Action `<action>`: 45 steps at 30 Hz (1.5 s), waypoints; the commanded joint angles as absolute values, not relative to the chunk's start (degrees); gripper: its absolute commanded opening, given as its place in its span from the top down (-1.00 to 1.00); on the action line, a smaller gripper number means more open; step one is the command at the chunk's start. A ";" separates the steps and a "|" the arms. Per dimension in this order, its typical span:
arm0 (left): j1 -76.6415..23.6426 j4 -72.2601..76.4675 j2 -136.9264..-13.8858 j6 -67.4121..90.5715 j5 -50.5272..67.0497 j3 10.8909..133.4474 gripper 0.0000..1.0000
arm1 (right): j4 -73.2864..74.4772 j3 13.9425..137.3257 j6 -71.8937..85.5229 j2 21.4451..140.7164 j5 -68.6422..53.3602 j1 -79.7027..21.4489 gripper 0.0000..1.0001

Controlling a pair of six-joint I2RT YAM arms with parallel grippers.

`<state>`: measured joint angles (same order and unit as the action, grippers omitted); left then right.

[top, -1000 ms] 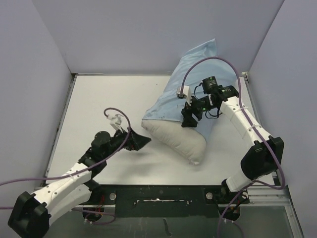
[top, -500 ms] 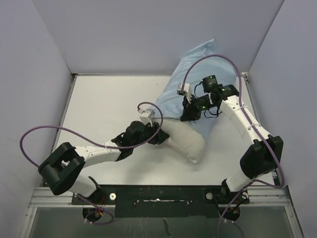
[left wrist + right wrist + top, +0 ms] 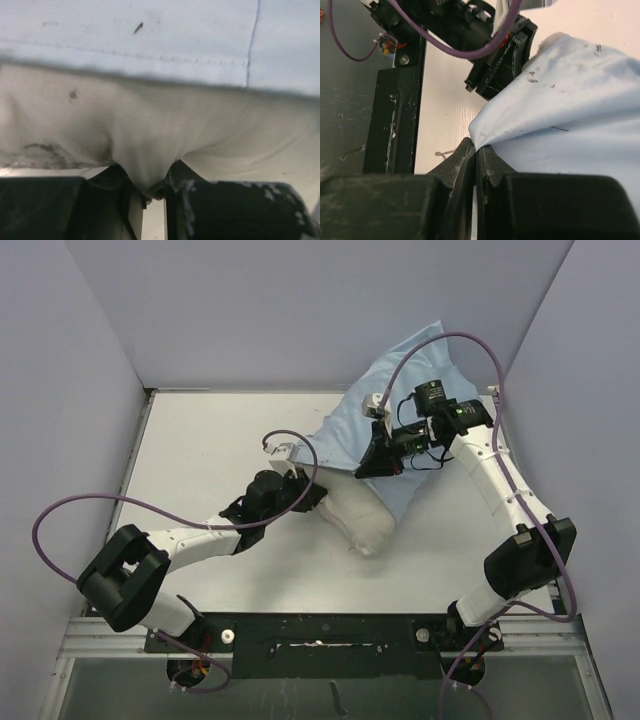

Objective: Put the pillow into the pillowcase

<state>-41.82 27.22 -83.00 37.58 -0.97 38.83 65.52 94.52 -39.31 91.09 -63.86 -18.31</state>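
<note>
- Pillow (image 3: pixel 365 523) lying slantwise on the tabletop (image 3: pixel 200 440), right of centre. Far part already inside the pillowcase (image 3: pixel 405 360), near rounded end bare and poking out of the open mouth toward the arm bases.
- Long axis running from that bare near end up and to the right, toward the closed end of the blue sack, bunched near the back wall.
- Left end effector (image 3: pixel 312 498) at the left flank of the bare end, just near of the blue hem. Seen from the left wrist, closed on a small fold of off-white fabric pinched between its fingers (image 3: pixel 235 210), with the stitched hem running across just beyond.
- Right end effector (image 3: pixel 372 462) on top of the bundle at the mouth edge. Seen from the right wrist, clamped tight on a pleat of the light blue hem, lifting that pleat slightly off the stuffing.
- Judged from this layout: remaining depth of the sack lying beyond the left end effector, up and to the right along the long axis. Left arm nearer the bare end and so better placed to push or feed. Right arm nearer the mouth and better placed to draw the hem back the opposite way, down and to the left over the bare end.
- Likely weak point: thin pinch on the stuffing, apt to slip under a hard shove.
</note>
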 commanded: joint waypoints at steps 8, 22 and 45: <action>-43.34 39.54 -87.84 27.42 -16.84 44.54 0.69 | 51.80 95.85 -19.96 99.54 -58.77 -24.40 1.00; -35.68 19.91 -58.28 30.74 10.61 28.89 -0.53 | 66.97 93.00 -42.35 90.06 -69.70 -12.26 -0.65; -46.89 50.48 -90.08 32.69 12.32 32.50 -0.42 | 50.96 66.69 -39.23 83.35 -38.91 -19.97 0.51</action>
